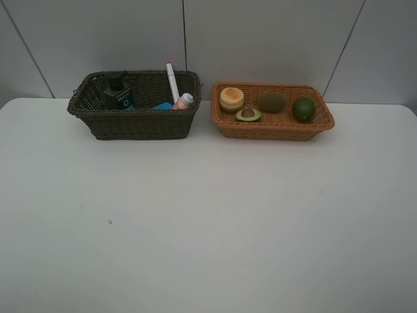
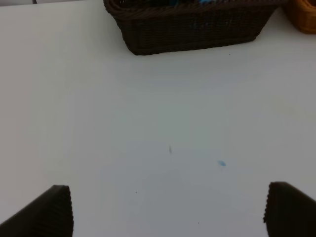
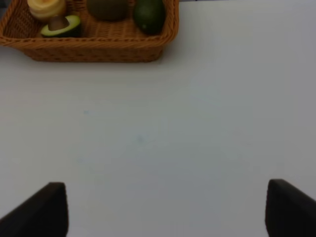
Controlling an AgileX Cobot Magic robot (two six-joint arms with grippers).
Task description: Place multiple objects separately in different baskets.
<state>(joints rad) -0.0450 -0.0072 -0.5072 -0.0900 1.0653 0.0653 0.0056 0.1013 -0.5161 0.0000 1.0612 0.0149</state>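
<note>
The dark brown basket [image 1: 137,124] stands at the back left and holds the dark green pump bottle [image 1: 118,92], the white-pink marker [image 1: 172,79], the pink bottle [image 1: 184,101] and the blue eraser [image 1: 163,105]. The orange-tan basket [image 1: 273,126] beside it holds the pale tan bread bun, the avocado half [image 1: 248,115], the brown kiwi [image 1: 272,102] and the green lime [image 1: 303,109]. Neither arm shows in the exterior high view. My left gripper [image 2: 168,207] is open and empty over bare table in front of the dark basket [image 2: 192,32]. My right gripper [image 3: 165,207] is open and empty in front of the tan basket [image 3: 94,47].
The white table [image 1: 208,215] carries a few small blue specks [image 1: 110,222]. A grey panelled wall runs close behind the baskets.
</note>
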